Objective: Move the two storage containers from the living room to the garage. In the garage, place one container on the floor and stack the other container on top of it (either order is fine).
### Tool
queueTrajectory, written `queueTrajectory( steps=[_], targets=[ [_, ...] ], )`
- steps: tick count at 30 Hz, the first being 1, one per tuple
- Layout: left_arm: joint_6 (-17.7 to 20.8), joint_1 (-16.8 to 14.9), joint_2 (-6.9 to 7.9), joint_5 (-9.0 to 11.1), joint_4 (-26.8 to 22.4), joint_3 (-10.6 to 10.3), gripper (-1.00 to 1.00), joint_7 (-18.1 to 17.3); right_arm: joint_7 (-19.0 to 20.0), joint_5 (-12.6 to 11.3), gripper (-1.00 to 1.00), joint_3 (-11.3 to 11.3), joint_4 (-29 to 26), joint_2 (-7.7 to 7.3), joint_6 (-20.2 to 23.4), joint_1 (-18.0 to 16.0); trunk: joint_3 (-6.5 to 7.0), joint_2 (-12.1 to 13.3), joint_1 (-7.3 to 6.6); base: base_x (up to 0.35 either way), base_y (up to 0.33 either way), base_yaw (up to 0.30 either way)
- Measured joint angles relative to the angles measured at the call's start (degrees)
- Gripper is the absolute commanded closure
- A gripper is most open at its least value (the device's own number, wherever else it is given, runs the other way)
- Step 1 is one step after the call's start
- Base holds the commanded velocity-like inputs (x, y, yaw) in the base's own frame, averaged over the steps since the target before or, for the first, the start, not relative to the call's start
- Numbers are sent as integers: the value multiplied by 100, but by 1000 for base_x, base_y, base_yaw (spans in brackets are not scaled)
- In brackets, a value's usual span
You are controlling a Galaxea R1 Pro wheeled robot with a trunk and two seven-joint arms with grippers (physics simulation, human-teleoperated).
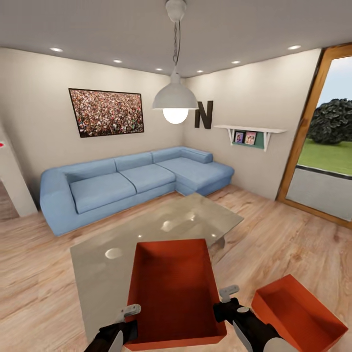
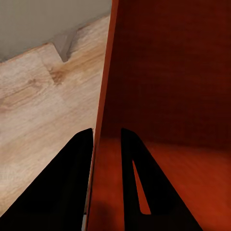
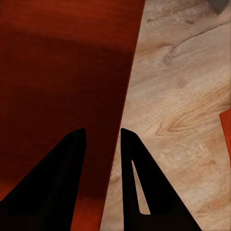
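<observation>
**Inspector:** The left end effector (image 1: 128, 313) was pinching the left wall of the nearer storage container (image 1: 173, 288), one finger inside and one outside, as its wrist camera confirmed. The right end effector (image 1: 229, 297) was clamped on the opposite wall in the same manner. The container was held between the two arms, open top up, in front of the trunk.

**Reviewer:** Risks from there?

**Inspector:** In my judgement, the main one was slip. The walls were thin and plain, and each grip took only a narrow strip of rim. If the arms drifted apart or tilted unevenly while the base turned, the container could twist out and drop. The second storage container (image 1: 297, 313) sat on the wood floor (image 1: 44, 274) just beside the right arm, so a careless turn could knock it. The glass bench (image 1: 161, 230) lay directly ahead, with the held container's far edge over its near side; moving forward risked a strike.

**Reviewer:** The room?

**Inspector:** Light plank flooring, a blue corner sofa (image 1: 132, 181) beyond the bench, beige walls, and a glazed door (image 1: 325, 142) to the right. This was the living room; no garage concrete was visible.
</observation>
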Motion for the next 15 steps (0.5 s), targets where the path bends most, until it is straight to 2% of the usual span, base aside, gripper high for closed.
queueTrajectory(
  steps=[15],
  targets=[
    [2,3,0,1,1,3,100,0,0,-2,100,5,1,0,6,0,-13,1,0,0,0,294]
  ],
)
